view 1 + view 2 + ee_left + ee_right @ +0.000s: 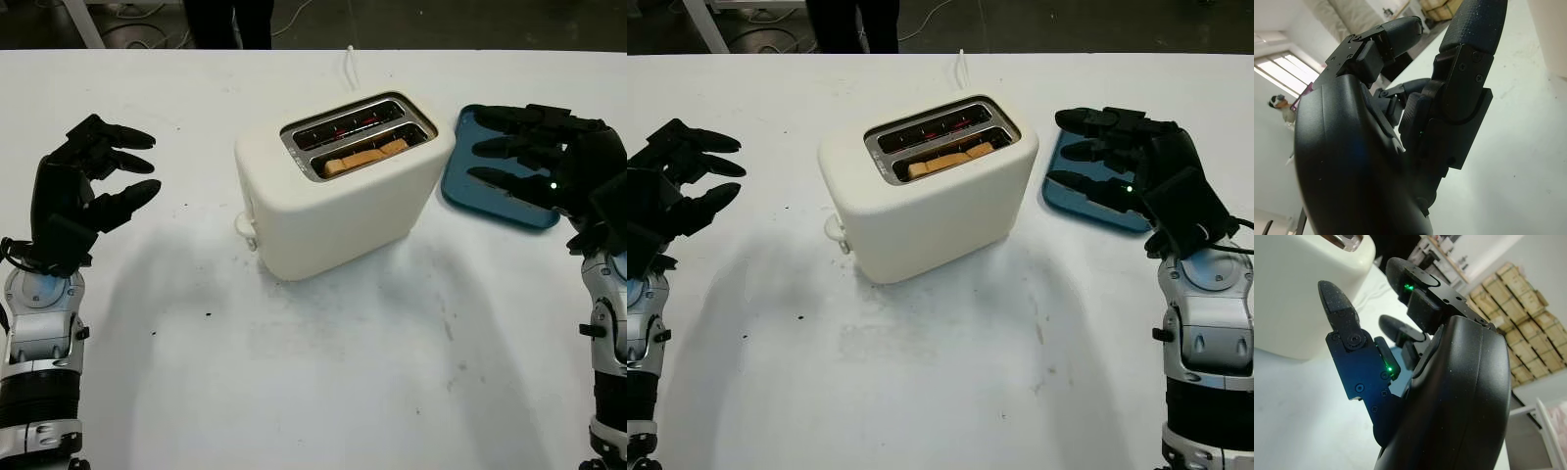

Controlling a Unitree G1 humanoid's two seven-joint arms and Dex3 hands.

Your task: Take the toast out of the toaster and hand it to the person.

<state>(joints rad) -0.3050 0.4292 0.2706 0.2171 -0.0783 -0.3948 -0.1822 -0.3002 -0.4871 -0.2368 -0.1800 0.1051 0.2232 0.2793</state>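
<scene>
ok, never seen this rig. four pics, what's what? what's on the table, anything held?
It's a humanoid robot with two black three-fingered hands. Two pictures come from its head camera, looking down at the white table; two come from wrist cameras, close behind each hand. On the table: a cream two-slot toaster with a slice of brown toast in its nearer slot, and a flat blue tray to its right. The left hand and right hand flank the toaster, both open, holding nothing.
</scene>
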